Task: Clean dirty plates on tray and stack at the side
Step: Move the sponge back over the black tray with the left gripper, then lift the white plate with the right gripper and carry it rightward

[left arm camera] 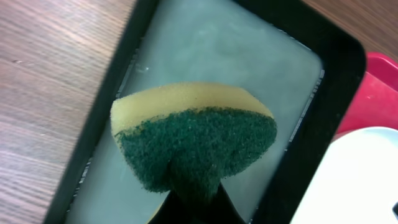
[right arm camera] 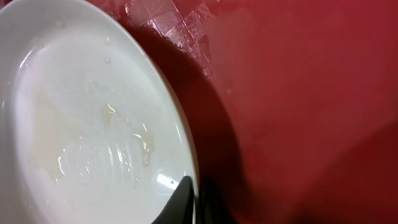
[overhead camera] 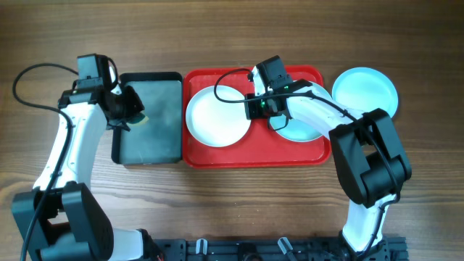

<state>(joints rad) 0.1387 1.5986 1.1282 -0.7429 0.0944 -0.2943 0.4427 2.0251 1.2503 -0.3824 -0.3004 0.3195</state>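
The red tray sits in the middle of the tabletop, with the white plate on its left half and an aqua plate on its right half, partly under the right arm. The right gripper is at the white plate's right edge. From the wrist view its fingers sit close together, pinched on the rim, one above and one below it, and the plate's inside looks wet and streaky. A second aqua plate lies off the tray on the tabletop to the right. Over on the left, the left gripper is clamped on a yellow-and-green sponge, green face up, above the black tray and well apart from the plates.
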